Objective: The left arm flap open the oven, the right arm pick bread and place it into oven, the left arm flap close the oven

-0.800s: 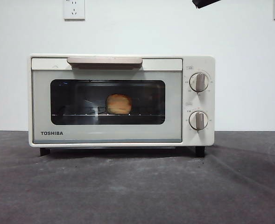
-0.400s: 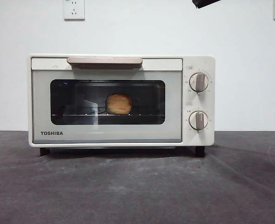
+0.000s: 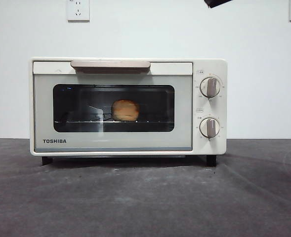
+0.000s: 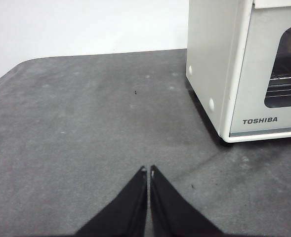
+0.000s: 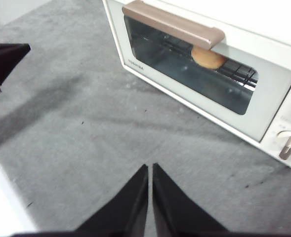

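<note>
cream-white oven point(image 3: 128, 106) seated on grey surface point(image 3: 145, 197), door shut, beige bar handle point(image 3: 110, 64) along top, two knobs point(image 3: 210, 87) at side. golden-brown bread point(image 3: 125, 110) seen through dark glass, laid on wire rack point(image 3: 150, 122) inside oven. left hand point(image 4: 148, 170) clenched, nothing held, poised above surface near oven's corner. right hand point(image 5: 149, 168) clenched, nothing held, raised before oven door.

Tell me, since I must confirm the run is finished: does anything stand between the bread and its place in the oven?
Nothing visible does. The bread already sits on the rack inside the oven, behind its shut glass door. Both end effectors are clear, over bare table.
</note>
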Controlling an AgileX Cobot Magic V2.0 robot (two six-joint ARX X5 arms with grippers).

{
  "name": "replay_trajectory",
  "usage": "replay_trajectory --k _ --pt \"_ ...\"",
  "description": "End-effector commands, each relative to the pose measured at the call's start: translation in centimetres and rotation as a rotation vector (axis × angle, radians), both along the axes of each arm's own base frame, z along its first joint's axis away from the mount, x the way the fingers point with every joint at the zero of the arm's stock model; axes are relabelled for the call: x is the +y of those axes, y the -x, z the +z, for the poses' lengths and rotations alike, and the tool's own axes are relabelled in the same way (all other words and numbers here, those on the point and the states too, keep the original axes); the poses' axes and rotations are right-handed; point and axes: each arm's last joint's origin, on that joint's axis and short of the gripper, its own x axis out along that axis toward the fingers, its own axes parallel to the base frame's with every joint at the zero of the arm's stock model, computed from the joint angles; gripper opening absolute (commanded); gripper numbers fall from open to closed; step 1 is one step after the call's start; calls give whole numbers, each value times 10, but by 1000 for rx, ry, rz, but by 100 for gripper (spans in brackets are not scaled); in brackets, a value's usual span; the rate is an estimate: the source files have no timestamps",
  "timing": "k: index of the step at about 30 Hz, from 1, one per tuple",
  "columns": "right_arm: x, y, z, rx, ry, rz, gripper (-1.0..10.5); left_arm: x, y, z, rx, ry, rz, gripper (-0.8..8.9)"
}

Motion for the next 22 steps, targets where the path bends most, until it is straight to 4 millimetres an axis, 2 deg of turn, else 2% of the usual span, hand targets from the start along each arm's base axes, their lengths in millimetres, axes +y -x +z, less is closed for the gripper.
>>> replay_trajectory --k 1,6,10,16,22 --pt "-11 -1 7 -63 -18 -35 10 0 -1 -7 23 1 3 16" --pt "-43 -4 10 -158 -79 -165 10 0 -1 -7 22 1 3 16" --pt "-69 -2 3 -287 -86 -279 10 0 -1 -7 22 1 3 16" --pt "-100 7 -22 -467 -86 -484 10 0 -1 -7 22 1 3 16" --pt "-115 17 -59 -582 -97 -615 10 0 -1 -7 22 1 3 16"
